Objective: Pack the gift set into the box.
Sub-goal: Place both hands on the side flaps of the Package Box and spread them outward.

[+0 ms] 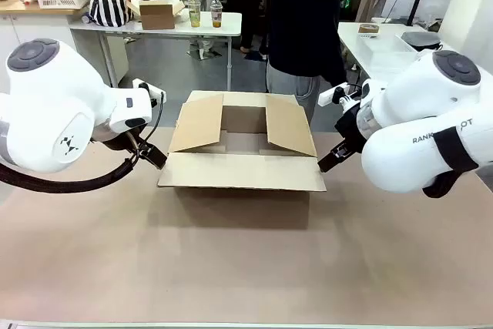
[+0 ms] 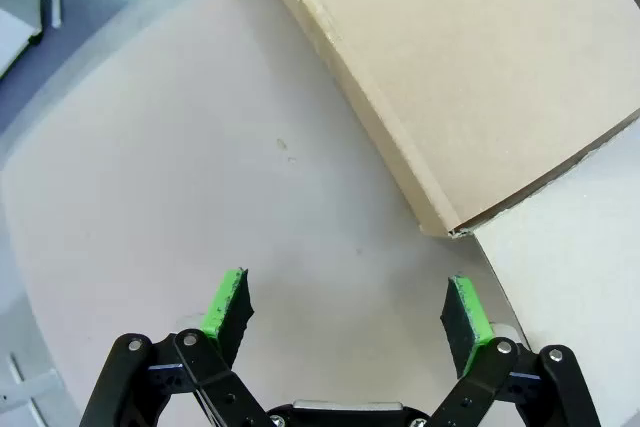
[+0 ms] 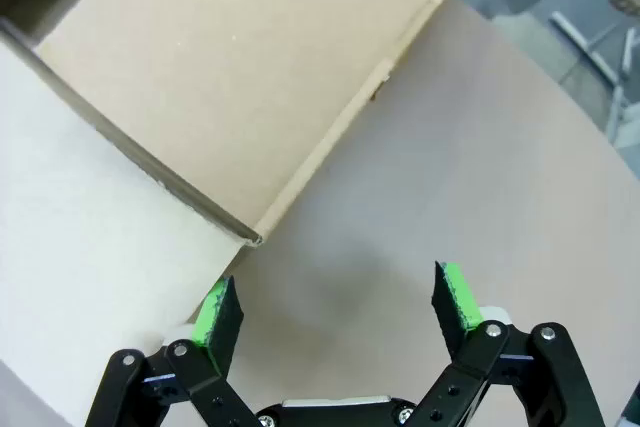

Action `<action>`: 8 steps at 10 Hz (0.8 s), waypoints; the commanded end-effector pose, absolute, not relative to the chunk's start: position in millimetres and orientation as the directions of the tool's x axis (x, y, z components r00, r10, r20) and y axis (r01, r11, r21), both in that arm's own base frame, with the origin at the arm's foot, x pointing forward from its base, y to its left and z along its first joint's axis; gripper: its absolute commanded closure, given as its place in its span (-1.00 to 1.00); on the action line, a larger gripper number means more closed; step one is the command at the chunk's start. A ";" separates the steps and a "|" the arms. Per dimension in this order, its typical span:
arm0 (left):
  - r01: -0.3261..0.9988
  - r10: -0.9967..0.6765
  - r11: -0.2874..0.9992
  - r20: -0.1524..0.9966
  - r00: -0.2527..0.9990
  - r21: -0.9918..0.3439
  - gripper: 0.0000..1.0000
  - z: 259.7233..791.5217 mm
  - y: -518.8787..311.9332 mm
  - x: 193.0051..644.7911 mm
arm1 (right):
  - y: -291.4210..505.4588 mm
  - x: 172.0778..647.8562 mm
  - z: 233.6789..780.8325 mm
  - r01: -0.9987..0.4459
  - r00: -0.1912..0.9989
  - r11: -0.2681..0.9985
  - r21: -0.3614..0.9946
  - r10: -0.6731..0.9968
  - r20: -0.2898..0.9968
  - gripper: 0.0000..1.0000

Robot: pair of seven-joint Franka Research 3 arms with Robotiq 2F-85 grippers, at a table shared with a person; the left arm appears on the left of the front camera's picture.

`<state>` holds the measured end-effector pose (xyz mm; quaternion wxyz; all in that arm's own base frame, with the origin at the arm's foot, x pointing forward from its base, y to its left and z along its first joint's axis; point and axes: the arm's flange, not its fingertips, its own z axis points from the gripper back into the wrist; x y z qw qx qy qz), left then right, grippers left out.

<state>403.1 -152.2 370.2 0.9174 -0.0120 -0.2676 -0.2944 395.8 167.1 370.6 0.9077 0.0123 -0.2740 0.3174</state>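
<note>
The box (image 1: 243,148), a large brown carton, stands mid-table with its near flap folded out flat and its two side flaps leaning inward. My left gripper (image 1: 154,156) hovers by the box's left near corner, and in the left wrist view it (image 2: 345,309) is open over bare table beside the box wall (image 2: 470,77). My right gripper (image 1: 327,161) sits by the box's right near corner; in the right wrist view it (image 3: 335,309) is open with nothing between its green pads, close to the box corner (image 3: 250,127). The gift set is out of view.
A person in dark clothes (image 1: 302,21) stands at the far edge behind the box. The brown tabletop (image 1: 231,267) stretches wide in front of the box. White tables (image 1: 177,27) with a small carton and cups lie farther back.
</note>
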 end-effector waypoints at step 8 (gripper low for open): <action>0.547 -0.534 0.826 0.498 0.683 0.136 -1.00 370.3 -152.3 403.0 | 167.3 395.7 370.8 -0.583 0.648 0.798 -0.152 0.570 0.506 -1.00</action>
